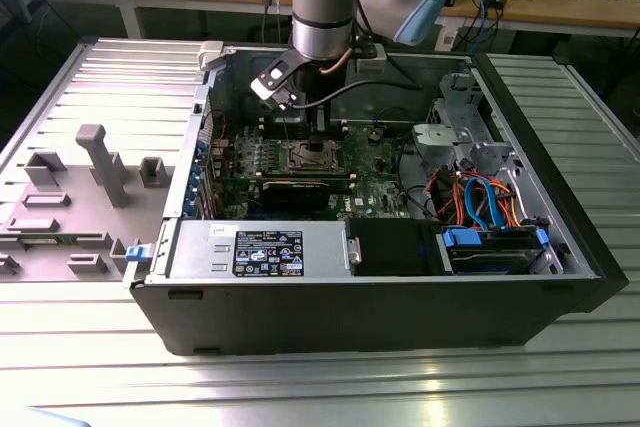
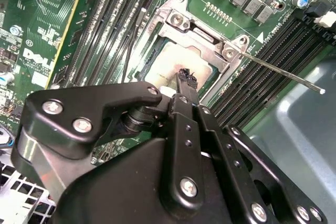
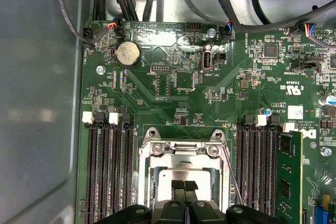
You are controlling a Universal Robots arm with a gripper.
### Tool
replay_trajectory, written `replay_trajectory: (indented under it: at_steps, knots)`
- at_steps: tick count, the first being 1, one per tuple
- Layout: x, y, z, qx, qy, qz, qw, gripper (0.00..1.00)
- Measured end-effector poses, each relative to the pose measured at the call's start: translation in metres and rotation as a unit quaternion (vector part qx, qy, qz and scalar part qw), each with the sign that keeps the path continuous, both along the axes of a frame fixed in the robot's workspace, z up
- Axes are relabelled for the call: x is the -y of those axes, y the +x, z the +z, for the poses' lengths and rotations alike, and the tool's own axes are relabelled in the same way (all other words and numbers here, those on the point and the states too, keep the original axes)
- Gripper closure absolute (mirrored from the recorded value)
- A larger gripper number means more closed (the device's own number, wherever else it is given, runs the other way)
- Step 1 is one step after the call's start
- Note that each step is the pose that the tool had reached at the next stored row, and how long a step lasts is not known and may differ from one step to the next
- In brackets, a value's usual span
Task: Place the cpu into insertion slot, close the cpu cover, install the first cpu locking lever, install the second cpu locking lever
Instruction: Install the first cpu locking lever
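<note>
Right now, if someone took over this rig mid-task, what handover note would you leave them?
The tool is shut, tips over the cpu.
The chip is seated, with the cpu cover lying down around it.
Done: chip placed; cover looks closed.
Left: both locking levers. One lever rod sticks out over the memory slots; the other lever rod looks unlatched too.
</note>
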State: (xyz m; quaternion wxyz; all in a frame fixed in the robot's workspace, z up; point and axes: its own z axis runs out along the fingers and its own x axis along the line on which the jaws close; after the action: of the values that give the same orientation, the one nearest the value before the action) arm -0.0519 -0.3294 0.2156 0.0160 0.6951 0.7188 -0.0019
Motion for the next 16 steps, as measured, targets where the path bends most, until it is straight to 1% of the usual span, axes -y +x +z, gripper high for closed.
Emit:
replay_trajectory:
  at_steps: [9, 10, 12, 13, 15, 16]
  knots:
    - [0.0001, -0.0001, 0.001, -0.0002, -0.0002, 0.0, 1.0, 0.89]
    - [0.0001, 0.0, 0.0028, -0.0001, -0.0001, 0.001, 1.0, 0.89]
    - [0.0, 0.0, 0.0123, -0.0001, 0.0, 0.001, 1.0, 0.89]
    - [0.0001, 0.0, 0.0143, -0.0001, 0.0, 0.001, 1.0, 0.89]
    - [0.0, 0.0, 0.0146, -0.0002, 0.0003, 0.007, 0.99998, 0.89]
    - [0.0, 0.0, 0.0147, -0.0004, 0.0005, 0.013, 0.99991, 0.89]
